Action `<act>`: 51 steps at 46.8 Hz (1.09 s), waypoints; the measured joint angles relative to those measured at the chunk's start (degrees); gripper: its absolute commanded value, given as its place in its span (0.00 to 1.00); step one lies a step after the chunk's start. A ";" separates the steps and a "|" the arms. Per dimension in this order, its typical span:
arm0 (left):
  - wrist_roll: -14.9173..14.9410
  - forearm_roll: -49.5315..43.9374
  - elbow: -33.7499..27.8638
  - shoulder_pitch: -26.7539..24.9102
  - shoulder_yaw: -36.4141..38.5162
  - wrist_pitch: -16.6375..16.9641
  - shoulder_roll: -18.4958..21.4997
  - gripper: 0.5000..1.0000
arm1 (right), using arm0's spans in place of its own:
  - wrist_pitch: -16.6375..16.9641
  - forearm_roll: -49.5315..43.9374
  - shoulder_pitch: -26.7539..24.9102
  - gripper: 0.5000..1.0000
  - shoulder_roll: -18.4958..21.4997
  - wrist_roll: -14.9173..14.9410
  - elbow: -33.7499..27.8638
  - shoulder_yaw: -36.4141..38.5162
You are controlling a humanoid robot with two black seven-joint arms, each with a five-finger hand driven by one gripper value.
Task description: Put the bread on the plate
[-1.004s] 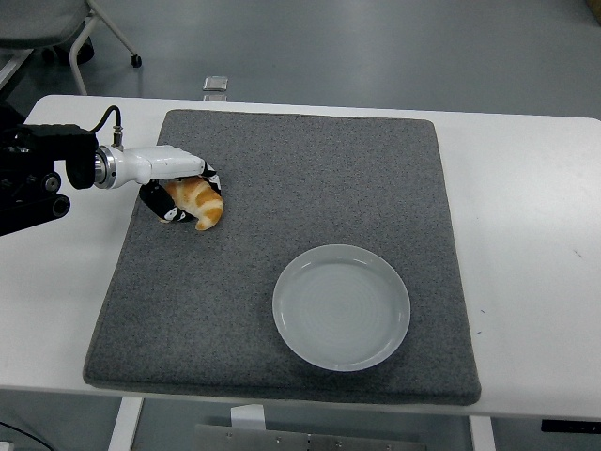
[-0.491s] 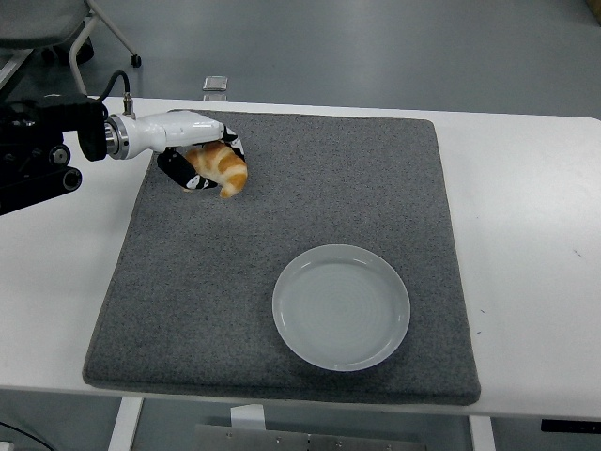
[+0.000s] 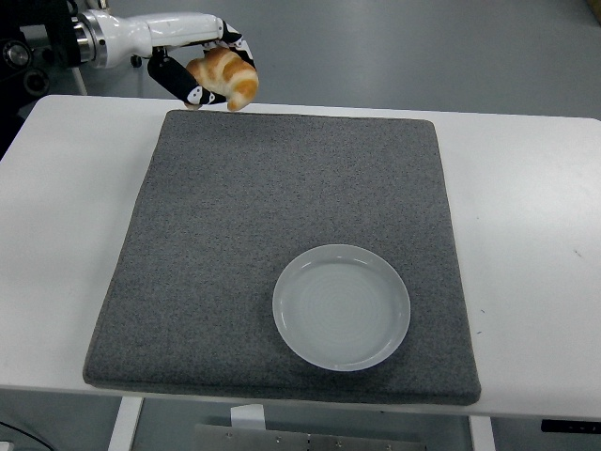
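A golden-brown croissant-shaped bread (image 3: 228,78) hangs in the air near the picture's top left, above the far left corner of the grey mat (image 3: 235,216). My left hand (image 3: 202,70), white at the wrist with black fingers, is shut on it. The pale round plate (image 3: 342,306) lies empty on the mat's near right part, far from the bread. My right arm is out of the picture.
The mat covers most of the white table (image 3: 526,235). A small grey object (image 3: 216,85) lies on the floor beyond the table's far edge. Bare table strips run along the mat's left and right sides.
My left hand has lifted the bread off the mat and carried it upward and slightly right, from the mat's left part to high above its far left corner.
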 measured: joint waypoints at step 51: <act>-2.69 -0.12 -10.91 -4.06 -5.36 -6.55 -15.58 0.00 | 0.01 0.00 0.00 0.86 0.00 0.00 0.00 0.00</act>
